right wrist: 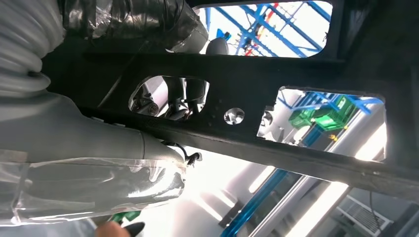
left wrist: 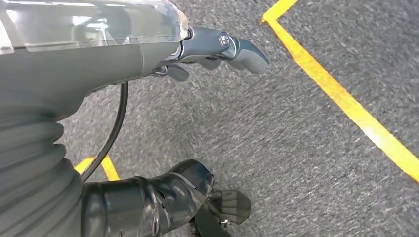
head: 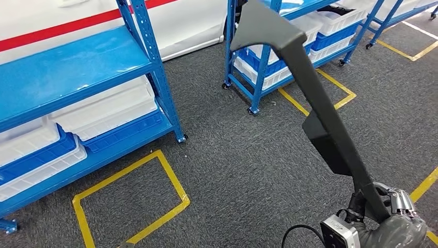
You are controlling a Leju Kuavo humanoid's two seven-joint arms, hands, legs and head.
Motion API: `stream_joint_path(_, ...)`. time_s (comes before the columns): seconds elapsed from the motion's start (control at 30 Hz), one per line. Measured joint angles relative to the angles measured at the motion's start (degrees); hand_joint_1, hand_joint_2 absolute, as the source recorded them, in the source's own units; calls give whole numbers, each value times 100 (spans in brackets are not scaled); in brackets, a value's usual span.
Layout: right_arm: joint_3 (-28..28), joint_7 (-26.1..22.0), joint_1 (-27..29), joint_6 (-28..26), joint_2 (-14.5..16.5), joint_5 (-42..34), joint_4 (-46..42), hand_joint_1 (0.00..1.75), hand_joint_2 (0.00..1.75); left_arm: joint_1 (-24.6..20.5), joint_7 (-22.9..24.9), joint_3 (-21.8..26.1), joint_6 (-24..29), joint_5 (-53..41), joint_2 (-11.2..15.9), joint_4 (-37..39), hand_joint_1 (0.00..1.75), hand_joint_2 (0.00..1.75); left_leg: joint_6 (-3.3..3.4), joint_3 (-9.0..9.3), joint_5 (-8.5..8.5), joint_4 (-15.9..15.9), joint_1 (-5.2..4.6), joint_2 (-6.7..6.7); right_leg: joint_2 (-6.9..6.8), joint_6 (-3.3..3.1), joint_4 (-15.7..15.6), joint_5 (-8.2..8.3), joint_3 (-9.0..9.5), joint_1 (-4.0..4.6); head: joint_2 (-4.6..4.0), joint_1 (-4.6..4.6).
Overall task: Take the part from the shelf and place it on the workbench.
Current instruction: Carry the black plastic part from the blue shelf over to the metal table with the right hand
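The part is a long black plastic trim piece with a wide angled head, standing tilted up across the right of the head view. My right hand grips its lower end at the bottom right corner. From the right wrist camera the part is a dark plate with several cutouts lying against my right hand. My left hand hangs over the grey carpet with nothing in it, thumb stretched out.
A blue shelf rack with white and blue bins stands at the left. A second rack on castors stands ahead. Yellow tape marks squares on the grey carpet between them.
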Motion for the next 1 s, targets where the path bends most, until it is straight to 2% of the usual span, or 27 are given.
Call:
stream_joint_path(0.07,-20,-6,20,-1,7,-20,-7,175,175,-6,0,2,2,-3,-6,0,0,175,39,17,48,-68,5,78,45,76,-11,29,-23,-13,1,0)
stream_joint_path(0.13,-40,-18,37,-2,7,-28,-22,175,175,-4,-3,4,1,-5,-15,0,0,175,111,42,116,-160,30,177,-84,122,206,-129,-128,10,1,4)
stream_joint_path(0.2,-57,-29,42,-2,7,-32,-32,175,175,1,-4,6,0,-6,-20,0,0,175,162,40,140,-186,27,277,-280,137,841,-502,-422,21,0,9)
stream_joint_path(0.23,-63,-33,45,-1,7,-32,-31,175,175,5,-4,6,-1,-7,-20,0,0,175,172,29,135,-173,18,330,-324,144,1186,-658,-579,18,0,8)
stream_joint_path(0.27,-69,-33,50,-1,7,-32,-31,175,175,8,-4,6,-1,-7,-20,0,0,175,171,17,126,-153,13,379,-352,151,1414,-727,-675,14,0,9)
stream_joint_path(0.3,-79,-33,55,-1,7,-36,-30,175,175,10,-4,6,-1,-6,-20,0,0,175,166,7,112,-131,10,424,-369,156,1438,-684,-668,11,0,8)
stream_joint_path(0.33,-92,-33,58,-1,7,-40,-30,175,175,8,-4,6,-1,-7,-20,0,0,175,157,1,95,-106,10,465,-389,159,1250,-548,-548,7,1,8)
stream_joint_path(0.4,-122,-41,58,-1,7,-58,-30,175,175,3,-4,6,-1,-8,-22,0,0,175,116,-4,47,-45,5,531,-498,133,543,-252,-132,14,1,8)
stream_joint_path(0.47,-152,-74,64,-2,18,-92,-43,175,175,-2,-4,6,0,-10,-22,0,0,175,54,-11,2,17,-14,579,-574,67,108,-157,95,50,0,7)
stream_joint_path(0.57,-215,-123,78,-3,53,-149,-66,175,175,-12,-6,8,2,-16,-22,0,0,175,-32,-12,-26,37,-19,626,-504,-29,53,-151,79,65,1,5)
stream_joint_path(0.63,-254,-139,84,-3,79,-169,-83,175,175,-14,-8,8,2,-19,-22,0,0,175,-89,-89,-185,222,-4,521,-451,-95,8,-116,79,37,1,4)
stream_joint_path(0.67,-266,-149,85,-3,94,-184,-91,175,175,-12,-9,9,2,-19,-22,0,0,175,-115,-203,-353,476,6,437,-426,-124,-10,-101,77,26,1,3)
stream_joint_path(0.73,-284,-166,84,-3,116,-216,-99,175,175,-1,-10,11,2,-19,-22,0,0,175,-143,-536,-720,1211,15,334,-366,-150,-11,-93,62,30,0,3)
stream_joint_path(0.77,-298,-170,85,-3,124,-227,-101,175,175,5,-10,13,2,-19,-22,0,0,175,-150,-672,-805,1500,17,321,-326,-152,-8,-93,60,33,1,4)
stream_joint_path(0.8,-312,-172,87,-3,129,-232,-102,175,175,9,-10,15,2,-19,-22,0,0,175,-149,-727,-779,1607,17,318,-283,-152,-4,-93,61,35,0,4)
stream_joint_path(0.83,-323,-174,88,-3,135,-233,-102,175,175,11,-10,17,2,-20,-22,0,0,175,-140,-676,-637,1488,17,312,-236,-151,0,-93,68,35,-1,4)
stream_joint_path(0.9,-332,-180,89,-3,143,-233,-104,175,175,10,-10,20,2,-20,-20,0,0,175,-85,-353,-209,757,16,205,-140,-148,4,-95,86,34,0,4)
stream_joint_path(0.93,-334,-183,87,-3,146,-233,-105,175,175,10,-11,22,2,-20,-16,0,0,175,-51,-191,-62,392,13,124,-93,-134,9,-94,86,38,1,5)
stream_joint_path(0.97,-336,-185,86,-3,148,-233,-106,175,175,7,-10,25,2,-20,-13,0,0,175,-23,-83,10,146,6,55,-52,-110,12,-87,75,37,2,4)
stream_joint_path(1.0,-338,-186,88,-3,149,-233,-106,175,175,2,-11,27,2,-20,-9,0,0,175,-3,-38,13,36,-3,14,-16,-77,10,-75,60,31,2,4)
